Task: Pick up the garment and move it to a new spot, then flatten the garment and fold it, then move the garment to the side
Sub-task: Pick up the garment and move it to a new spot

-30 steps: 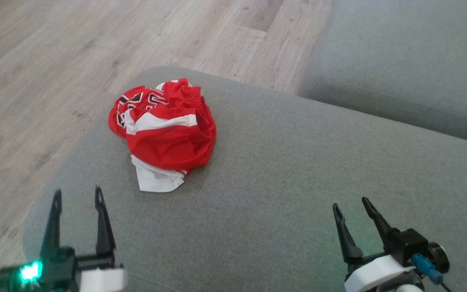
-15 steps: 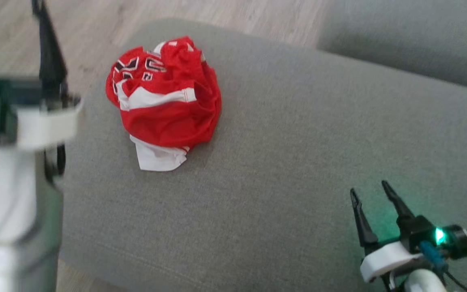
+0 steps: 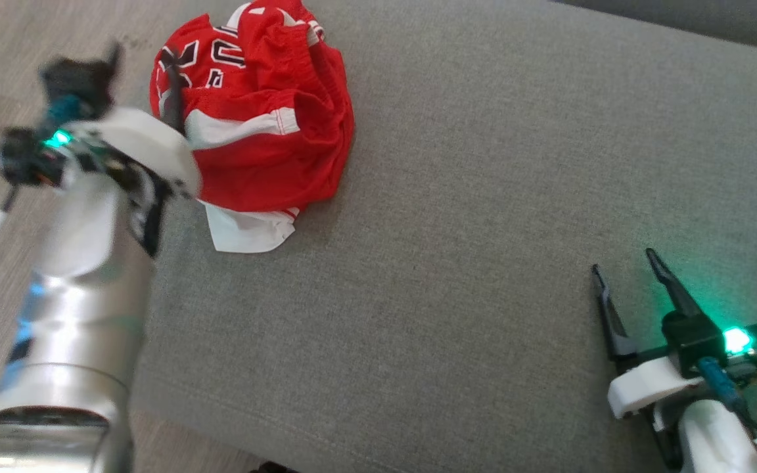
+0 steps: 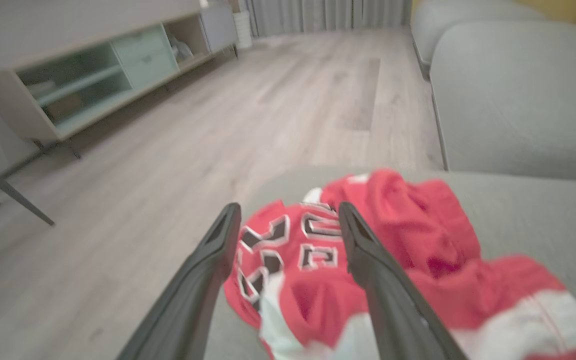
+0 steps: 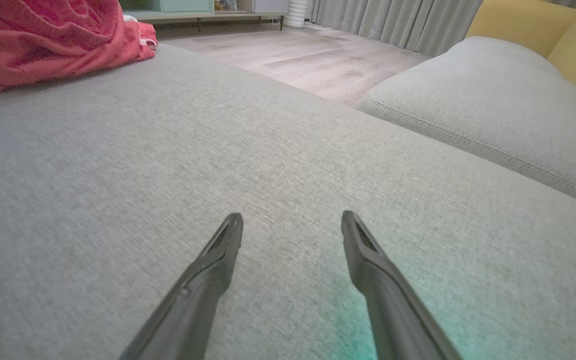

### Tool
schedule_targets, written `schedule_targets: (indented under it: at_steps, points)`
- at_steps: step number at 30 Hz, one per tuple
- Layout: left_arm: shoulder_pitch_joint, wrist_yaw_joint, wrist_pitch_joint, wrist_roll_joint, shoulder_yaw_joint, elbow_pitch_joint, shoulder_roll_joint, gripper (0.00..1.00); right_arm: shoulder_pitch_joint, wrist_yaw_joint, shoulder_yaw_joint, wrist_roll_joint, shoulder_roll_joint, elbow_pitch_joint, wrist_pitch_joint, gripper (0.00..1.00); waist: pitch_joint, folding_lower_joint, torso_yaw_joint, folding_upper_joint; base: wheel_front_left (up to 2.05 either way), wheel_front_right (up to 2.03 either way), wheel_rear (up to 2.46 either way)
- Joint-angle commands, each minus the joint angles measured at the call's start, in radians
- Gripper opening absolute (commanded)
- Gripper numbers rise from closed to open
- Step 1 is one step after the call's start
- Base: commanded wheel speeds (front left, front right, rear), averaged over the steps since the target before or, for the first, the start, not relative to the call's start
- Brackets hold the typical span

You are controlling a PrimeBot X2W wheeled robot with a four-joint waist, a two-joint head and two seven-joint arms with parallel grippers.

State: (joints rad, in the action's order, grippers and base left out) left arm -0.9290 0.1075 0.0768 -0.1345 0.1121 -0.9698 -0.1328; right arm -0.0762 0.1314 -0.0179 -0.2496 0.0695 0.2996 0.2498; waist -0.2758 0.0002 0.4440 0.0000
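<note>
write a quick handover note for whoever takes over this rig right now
Left end effector: open, empty, fingers framing the lettered part of the garment; cannot tell whether they touch it.
Right end effector: open, empty, low over bare fabric, well away from the garment.
Garment: red and white, crumpled in a heap near the far left corner of the grey sofa cushion.
Done: nothing yet; the garment is not picked up.
Left: grasp it, move it to a new spot, flatten, fold, set it to the side.
</note>
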Motion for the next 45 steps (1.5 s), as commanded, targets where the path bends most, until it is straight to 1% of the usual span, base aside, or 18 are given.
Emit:
schedule_targets:
  at_steps: [1,5,9,10,12,17,22,23,25,28,31,35,39,42,45]
  points:
    - [-0.046,0.011,-0.025,-0.024,-0.005,-0.023,-0.021,1.0,-0.019,-0.001,0.015,-0.009,0.015,-0.033,0.012,1.0,-0.02,-0.0002,0.002,0.0,0.0,0.0,0.0]
    - [-0.029,0.022,-0.088,-0.097,0.04,-0.132,0.022,1.0,-0.019,-0.001,0.009,-0.012,0.03,-0.044,0.012,1.0,-0.05,-0.0002,0.001,0.0,0.0,0.0,0.0]
    - [-0.008,0.023,-0.106,-0.207,0.12,-0.144,0.03,1.0,-0.028,-0.001,0.007,-0.013,0.045,-0.053,0.012,1.0,-0.076,-0.0002,-0.001,0.0,0.0,0.0,0.0]
    - [-0.005,0.023,-0.104,-0.236,0.139,-0.138,0.026,0.65,-0.03,-0.001,0.007,-0.013,0.048,-0.055,0.012,1.0,-0.081,-0.0002,-0.001,0.0,0.0,0.0,0.0]
    - [0.001,0.023,-0.097,-0.289,0.187,-0.114,0.018,0.0,-0.034,-0.001,0.005,-0.012,0.055,-0.058,0.012,1.0,-0.088,-0.0002,0.001,0.0,0.0,0.0,0.0]
    - [0.006,0.023,-0.089,-0.381,0.324,-0.069,-0.027,0.0,-0.037,-0.001,0.008,-0.006,0.061,-0.07,0.012,1.0,-0.09,-0.0002,0.002,0.0,0.0,0.0,0.0]
    - [-0.044,0.023,-0.004,-0.439,0.404,-0.019,-0.085,0.0,-0.041,-0.001,0.025,0.009,0.041,-0.068,0.012,1.0,-0.046,-0.0002,-0.019,0.0,0.0,0.0,0.0]
    - [-0.044,0.023,-0.004,-0.439,0.404,-0.019,-0.085,0.0,-0.041,-0.001,0.025,0.009,0.041,-0.068,0.012,1.0,-0.046,-0.0002,-0.019,0.0,0.0,0.0,0.0]
    - [-0.073,0.023,0.022,-0.455,0.44,0.001,-0.101,0.0,-0.04,-0.001,0.041,0.021,0.029,-0.068,0.012,1.0,-0.015,-0.0002,-0.035,0.0,0.0,0.0,0.0]
    - [-0.125,0.023,0.047,-0.474,0.491,0.043,-0.13,0.0,-0.041,-0.001,0.068,0.041,0.01,-0.063,0.012,1.0,0.044,-0.0002,-0.078,0.0,0.0,0.0,0.0]
    - [-0.171,0.023,0.056,-0.484,0.545,0.092,-0.164,0.0,-0.045,-0.001,0.09,0.063,-0.006,-0.06,0.012,1.0,0.107,-0.0002,-0.144,0.0,0.0,0.0,0.0]
    - [-0.225,0.023,0.05,-0.488,0.611,0.166,-0.223,0.0,-0.04,-0.001,0.125,0.106,-0.018,-0.058,0.012,1.0,0.186,-0.0002,-0.263,0.0,0.0,0.0,0.0]
    - [-0.268,0.023,0.041,-0.511,0.625,0.241,-0.269,0.0,-0.028,-0.001,0.174,0.181,-0.019,-0.068,0.012,1.0,0.242,-0.0002,-0.407,0.0,0.0,0.0,0.0]
    - [-0.291,0.023,0.026,-0.535,0.626,0.313,-0.282,0.0,-0.016,-0.001,0.18,0.213,-0.019,-0.079,0.012,1.0,0.258,-0.0002,-0.511,0.0,0.0,0.0,0.0]
    - [-0.31,0.021,0.016,-0.555,0.614,0.388,-0.288,0.0,-0.014,-0.001,0.182,0.236,-0.019,-0.083,0.012,1.0,0.252,-0.0002,-0.605,0.0,0.0,0.0,0.0]
